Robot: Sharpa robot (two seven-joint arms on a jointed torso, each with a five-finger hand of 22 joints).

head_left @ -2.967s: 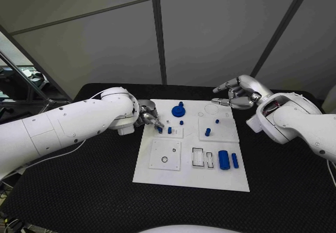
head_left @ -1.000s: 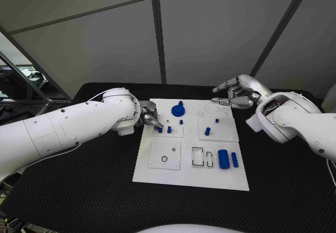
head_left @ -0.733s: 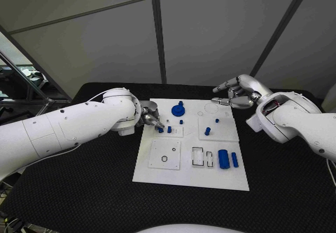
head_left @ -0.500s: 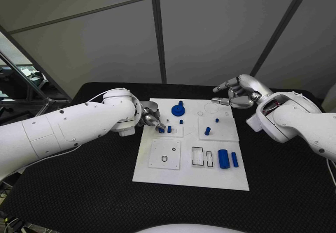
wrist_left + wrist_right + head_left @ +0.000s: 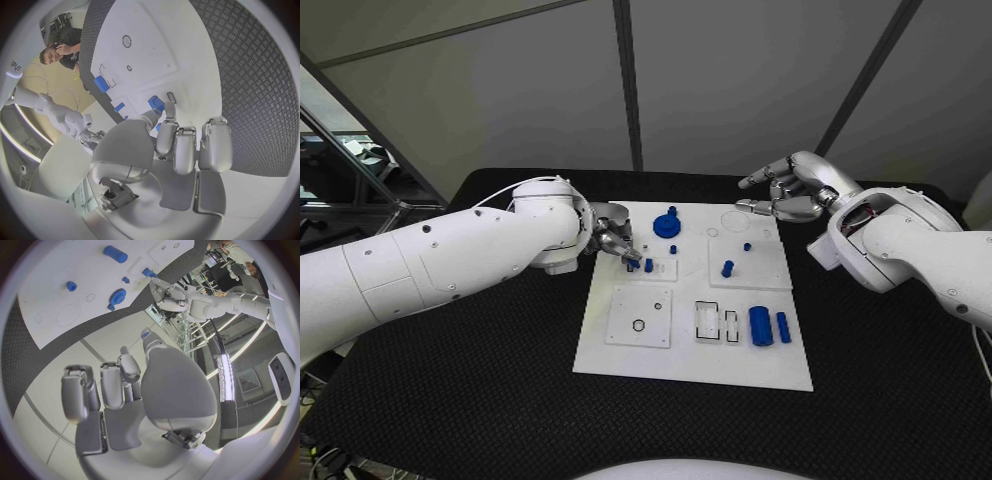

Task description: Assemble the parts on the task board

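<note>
Reaching over the far-left part of the task board (image 5: 692, 370), the left robot hand (image 5: 613, 244) has its fingertips (image 5: 167, 100) lowered onto a small blue peg (image 5: 633, 266); whether the peg is pinched or merely touched cannot be determined. A second blue peg (image 5: 648, 265) stands just beside it. The right robot hand (image 5: 790, 195) hovers above the far-right corner of the board, fingers curled loosely and apart, grasping nothing. The board lies flat in the middle of the black counter (image 5: 473, 380). A blue gear (image 5: 668, 228) sits on its far-middle area, another peg (image 5: 728, 269) stands right of centre, and a blue cylinder (image 5: 760, 327) lies by a smaller blue bar (image 5: 783, 329) at the near right.
</note>
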